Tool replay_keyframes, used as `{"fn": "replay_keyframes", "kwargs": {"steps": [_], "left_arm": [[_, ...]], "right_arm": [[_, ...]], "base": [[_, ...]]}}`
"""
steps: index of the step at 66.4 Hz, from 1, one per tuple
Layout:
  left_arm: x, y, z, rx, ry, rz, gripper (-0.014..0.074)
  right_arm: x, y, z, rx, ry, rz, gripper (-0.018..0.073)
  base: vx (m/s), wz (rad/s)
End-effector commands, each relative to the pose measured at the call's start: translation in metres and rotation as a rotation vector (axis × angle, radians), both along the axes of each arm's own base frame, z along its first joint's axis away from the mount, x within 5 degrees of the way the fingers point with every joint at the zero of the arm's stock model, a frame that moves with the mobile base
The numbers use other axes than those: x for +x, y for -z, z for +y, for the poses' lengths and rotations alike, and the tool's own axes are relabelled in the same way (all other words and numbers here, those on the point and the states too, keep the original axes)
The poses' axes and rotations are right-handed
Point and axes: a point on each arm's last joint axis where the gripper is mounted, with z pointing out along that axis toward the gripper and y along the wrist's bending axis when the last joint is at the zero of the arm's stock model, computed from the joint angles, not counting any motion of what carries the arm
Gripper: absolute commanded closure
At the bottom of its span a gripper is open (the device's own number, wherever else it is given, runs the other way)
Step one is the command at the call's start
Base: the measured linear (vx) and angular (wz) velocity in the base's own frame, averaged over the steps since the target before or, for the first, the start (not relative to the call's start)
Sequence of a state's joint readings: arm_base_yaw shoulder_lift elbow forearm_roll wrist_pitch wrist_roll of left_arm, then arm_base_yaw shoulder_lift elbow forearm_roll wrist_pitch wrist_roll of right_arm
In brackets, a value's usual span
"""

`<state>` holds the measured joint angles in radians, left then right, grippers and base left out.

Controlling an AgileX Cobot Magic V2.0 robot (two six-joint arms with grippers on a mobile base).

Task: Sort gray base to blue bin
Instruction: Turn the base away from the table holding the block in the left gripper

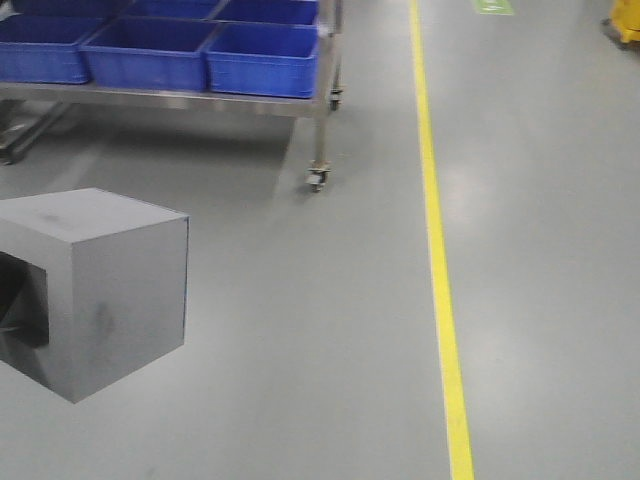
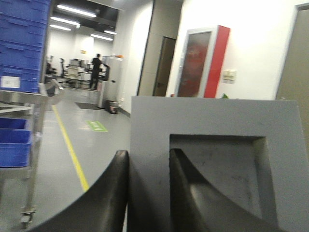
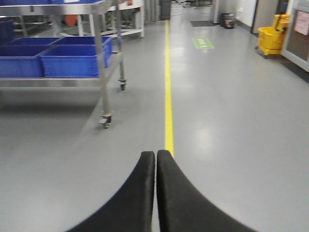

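The gray base (image 1: 120, 290) hangs in the air at the left of the front view, above the floor, with its square recess facing left. In the left wrist view the gray base (image 2: 217, 116) fills the right half. My left gripper (image 2: 148, 153) is shut on one wall of it, with one finger (image 2: 181, 183) inside the recess and the other outside. Several blue bins (image 1: 150, 50) stand side by side on a steel cart at the far left. Their floors do not show, so I cannot tell which one is the blue bin. My right gripper (image 3: 156, 153) is shut and empty, well above the floor.
The steel cart (image 1: 318, 110) rolls on castors (image 1: 316, 180), and a lower shelf also holds blue bins (image 3: 72, 60). A yellow floor line (image 1: 440, 280) runs away to the right of it. A yellow mop bucket (image 3: 271, 38) stands far right. A person (image 2: 96, 67) stands far down the hall.
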<state>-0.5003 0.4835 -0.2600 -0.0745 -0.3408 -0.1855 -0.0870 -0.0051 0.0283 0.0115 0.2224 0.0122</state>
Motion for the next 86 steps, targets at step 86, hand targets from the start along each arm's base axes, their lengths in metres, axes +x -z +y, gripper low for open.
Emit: {"fn": "replay_keyframes", "kwargs": {"steps": [86], "left_arm": [[-0.0024, -0.0186, 0.0018, -0.078, -0.001, -0.105, 0.0594]], "right_arm": [[0.0021, -0.0049, -0.0005, -0.021, 0.003, -0.050, 0.0564]], "base": [[0.33, -0.04]]}}
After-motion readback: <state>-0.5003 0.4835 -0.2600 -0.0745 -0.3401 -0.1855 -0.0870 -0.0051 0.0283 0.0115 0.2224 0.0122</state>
